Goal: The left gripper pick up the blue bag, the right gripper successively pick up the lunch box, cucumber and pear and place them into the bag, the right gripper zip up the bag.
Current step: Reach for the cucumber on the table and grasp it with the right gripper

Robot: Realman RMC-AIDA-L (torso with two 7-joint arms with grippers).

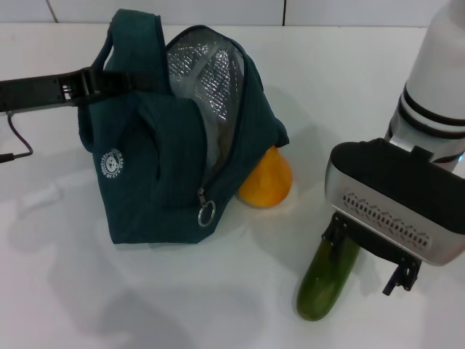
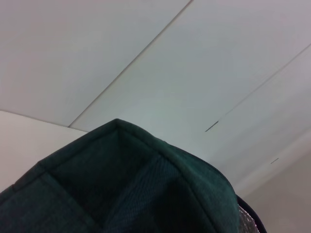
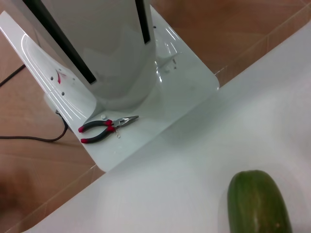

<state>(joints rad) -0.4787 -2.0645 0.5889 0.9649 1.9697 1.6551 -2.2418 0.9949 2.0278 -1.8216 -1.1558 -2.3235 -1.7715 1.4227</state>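
Note:
The blue bag [image 1: 167,174] stands on the white table with its mouth gaping and the silver lining [image 1: 207,80] showing. My left gripper [image 1: 93,81] reaches in from the left and is shut on the bag's upper handle; the lower part of the left wrist view is filled by the bag's fabric [image 2: 126,194]. The pear [image 1: 267,182] lies against the bag's right side, partly under its flap. The cucumber [image 1: 327,280] lies on the table at the front right, with my right gripper [image 1: 368,256] open just above its far end. Its rounded end also shows as the cucumber [image 3: 257,206]. The lunch box is out of view.
The ring zip pull [image 1: 207,214] hangs at the bag's front, near a round white logo [image 1: 110,164]. Off the table, pliers [image 3: 107,127] lie on the robot's white base plate [image 3: 184,92] on the floor. The table edge [image 3: 160,141] runs nearby.

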